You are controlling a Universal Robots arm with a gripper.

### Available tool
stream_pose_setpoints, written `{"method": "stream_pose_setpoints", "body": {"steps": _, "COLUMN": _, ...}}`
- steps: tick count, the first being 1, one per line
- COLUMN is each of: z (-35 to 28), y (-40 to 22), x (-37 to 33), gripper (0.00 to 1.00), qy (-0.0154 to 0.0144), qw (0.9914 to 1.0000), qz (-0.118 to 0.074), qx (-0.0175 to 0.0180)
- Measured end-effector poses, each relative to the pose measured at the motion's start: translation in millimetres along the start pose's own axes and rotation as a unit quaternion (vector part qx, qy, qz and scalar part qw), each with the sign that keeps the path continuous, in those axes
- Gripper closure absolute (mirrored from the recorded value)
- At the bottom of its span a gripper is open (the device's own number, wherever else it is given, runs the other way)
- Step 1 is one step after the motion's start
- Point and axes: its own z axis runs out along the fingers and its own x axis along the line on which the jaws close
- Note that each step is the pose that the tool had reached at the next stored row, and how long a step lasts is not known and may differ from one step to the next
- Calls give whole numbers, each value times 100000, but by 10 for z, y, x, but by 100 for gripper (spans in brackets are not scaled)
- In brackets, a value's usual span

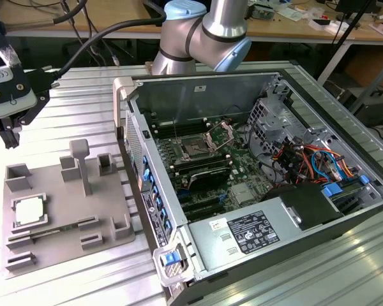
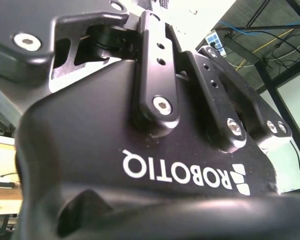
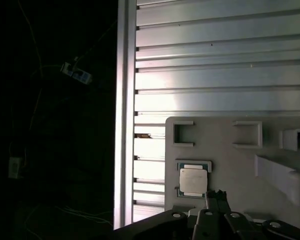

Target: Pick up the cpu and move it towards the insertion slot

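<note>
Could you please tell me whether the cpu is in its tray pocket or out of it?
In. The cpu lies flat within the square pocket of the grey tray, and the gripper is apart from it.

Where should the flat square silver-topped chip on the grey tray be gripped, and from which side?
The flat square silver-topped cpu is probably best taken by two opposite edges of its thin rim, from straight above. It lies flat, metal top up, on the grey plastic tray, whose raised blocks would hinder a sideways approach.
</note>
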Motion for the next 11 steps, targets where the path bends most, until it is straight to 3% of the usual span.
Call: {"method": "stream_pose_setpoints", "body": {"steps": 11, "z": 43, "y": -3, "x": 0, "gripper": 89, "qy": -6, "qw": 100000, "qz": -9, "qx": -3}}
